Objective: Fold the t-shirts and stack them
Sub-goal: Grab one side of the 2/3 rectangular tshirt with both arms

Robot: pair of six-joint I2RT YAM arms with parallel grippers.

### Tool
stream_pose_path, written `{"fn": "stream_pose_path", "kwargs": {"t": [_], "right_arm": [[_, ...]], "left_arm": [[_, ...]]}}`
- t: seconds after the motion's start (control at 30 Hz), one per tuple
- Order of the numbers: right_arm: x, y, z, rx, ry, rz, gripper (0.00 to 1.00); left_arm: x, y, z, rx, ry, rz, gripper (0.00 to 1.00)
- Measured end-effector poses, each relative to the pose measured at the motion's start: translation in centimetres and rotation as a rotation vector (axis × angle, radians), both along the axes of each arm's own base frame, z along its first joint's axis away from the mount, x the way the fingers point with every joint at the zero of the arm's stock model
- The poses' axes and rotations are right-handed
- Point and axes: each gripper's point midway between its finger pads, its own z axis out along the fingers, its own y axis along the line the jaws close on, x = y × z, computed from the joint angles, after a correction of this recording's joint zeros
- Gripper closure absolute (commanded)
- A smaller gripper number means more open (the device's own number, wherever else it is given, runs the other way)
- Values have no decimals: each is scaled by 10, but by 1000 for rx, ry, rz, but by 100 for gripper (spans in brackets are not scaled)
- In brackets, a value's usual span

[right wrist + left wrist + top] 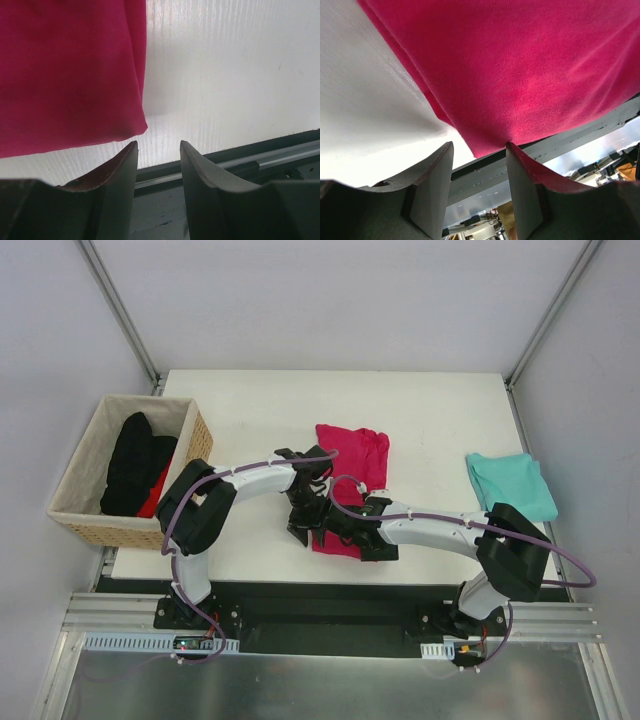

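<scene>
Left claw (303,523) and right claw (355,540), overhead view: both crowd the near hem of the pink t-shirt (355,455), which lies mid-table as a narrow, part-folded strip. The dark wrists overlap there, so the jaws cannot be read from above. The teal t-shirt (510,485) sits folded well apart at the right edge of the table (430,410). The basket (100,525) stands off the left side with dark and red cloth inside. Left wrist view: the left claw (479,150) is released, jaws apart and the gap bare down to the rail (580,132). The pink t-shirt (530,65) fills the upper frame. Its near corner dips to the mouth of the gap and brushes the right-hand finger, not pinched. Right wrist view: the right claw (158,145) is likewise released, nothing between the jaws. The corner of the pink t-shirt (65,75) ends just beyond the left-hand finger, touching or nearly so, with bare table (225,75) ahead. Judged step: taking the two near corners for the next fold. To do it well, each claw should likely slide one finger under the hem and gather every layer before closing. Both should close on matching corners, so the hem lifts level and carries over square.
</scene>
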Motion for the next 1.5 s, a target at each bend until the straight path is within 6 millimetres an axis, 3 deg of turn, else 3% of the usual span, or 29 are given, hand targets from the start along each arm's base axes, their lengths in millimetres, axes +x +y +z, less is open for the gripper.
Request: {"fn": "stream_pose_path", "kwargs": {"t": [0.57,0.8,1.4,1.5], "right_arm": [[-1,1,0,4,5,1,58],[0,2,-2,1,7,2,58],[0,2,-2,0,7,4,58],[0,2,-2,0,7,4,58]], "left_arm": [[-13,3,-10,17,21,-8,56],[-13,3,-9,13,24,-9,67],[-14,-1,-9,-4,37,-10,75],[-14,-1,-10,-2,41,-10,80]]}}
